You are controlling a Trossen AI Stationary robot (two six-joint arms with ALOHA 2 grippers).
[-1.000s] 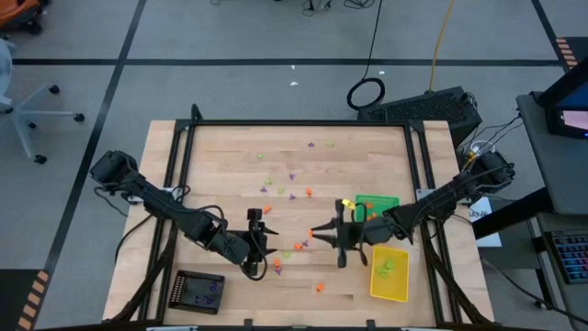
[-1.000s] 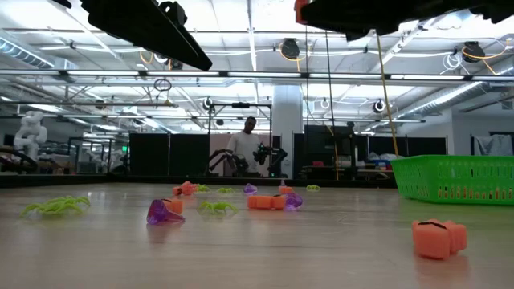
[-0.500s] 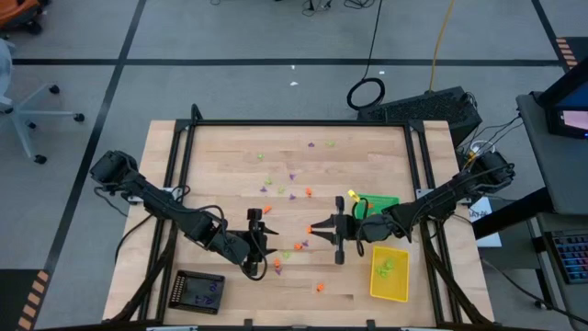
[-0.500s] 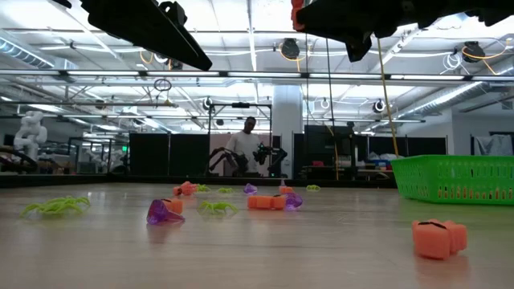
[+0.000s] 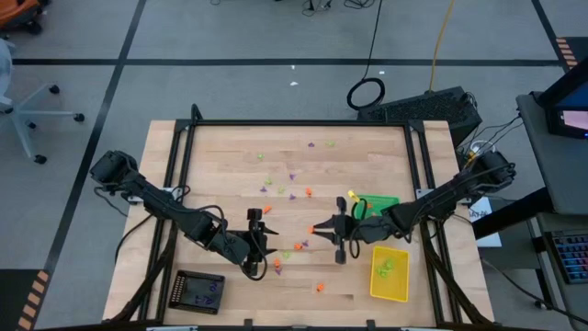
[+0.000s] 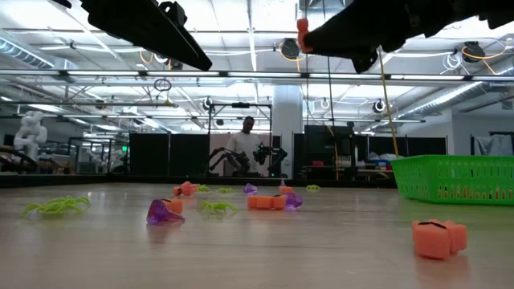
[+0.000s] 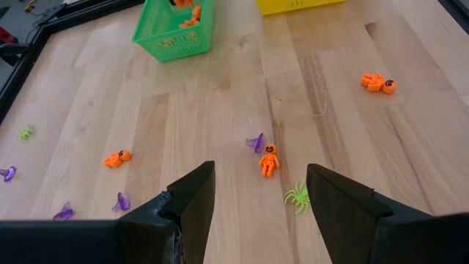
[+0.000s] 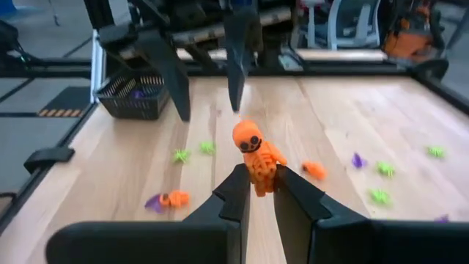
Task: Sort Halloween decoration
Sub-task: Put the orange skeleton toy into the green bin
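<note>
No readable text, labels or nos. anywhere

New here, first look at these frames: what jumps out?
The right hand, raised above mid-table, is shut on an orange skeleton figure. The left hand hangs open over a scatter of orange, purple and green trinkets. A green basket and yellow tray sit right.

The pale wooden table (image 5: 230,156) bears scattered orange, purple and green trinkets (image 5: 292,176); a green tray (image 5: 386,200), a yellow tray (image 5: 401,288) and a black tray (image 5: 181,297) also rest on it.
</note>
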